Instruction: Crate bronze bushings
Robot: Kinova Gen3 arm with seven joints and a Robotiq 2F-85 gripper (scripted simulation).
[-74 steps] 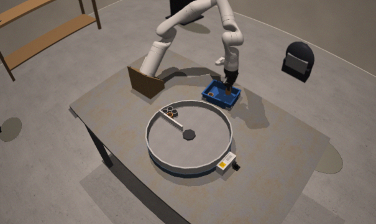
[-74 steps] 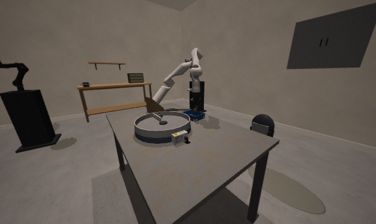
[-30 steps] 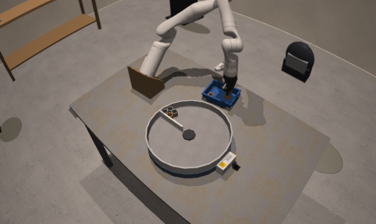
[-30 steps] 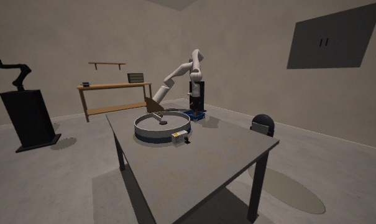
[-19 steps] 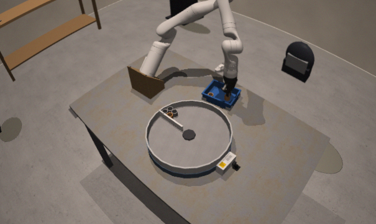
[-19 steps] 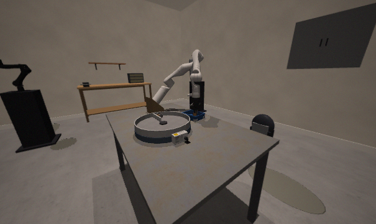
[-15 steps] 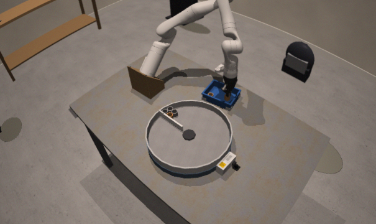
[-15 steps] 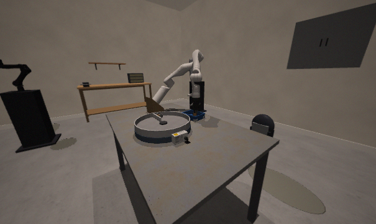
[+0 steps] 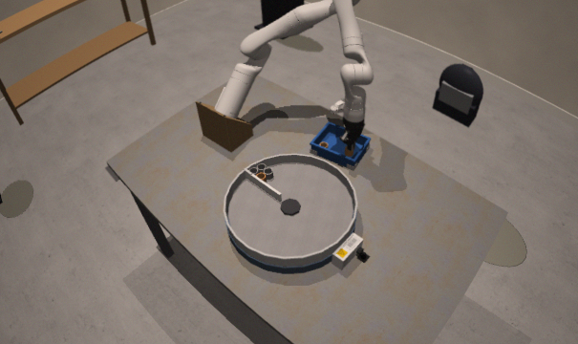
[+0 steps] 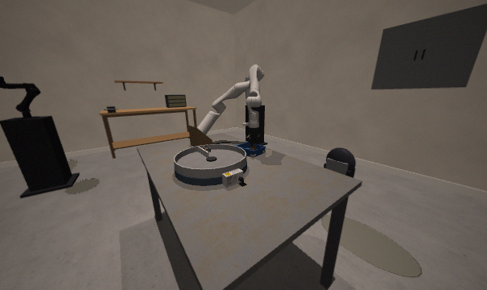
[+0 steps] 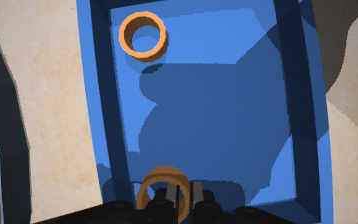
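Beside my gripper (image 9: 350, 141) (image 10: 253, 143) (image 11: 184, 196) stood the turning table (image 9: 289, 262) (image 10: 204, 172) (image 11: 19, 125), one bronze bushing (image 9: 261, 177) left among its steel ones; beneath lay the blue crate (image 9: 331, 156) (image 10: 260, 153) (image 11: 88, 100). Nearly shut, my fingertips pinched the held bushing (image 9: 349, 152) (image 11: 164, 173) by its wall. I judged a low, straight release best, clear of the loose bushing (image 9: 324, 144) (image 11: 123, 37).

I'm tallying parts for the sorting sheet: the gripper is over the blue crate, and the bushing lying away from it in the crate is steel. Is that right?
Not quite: that bushing is bronze, as the wrist view shows. The gripper is indeed over the blue crate.
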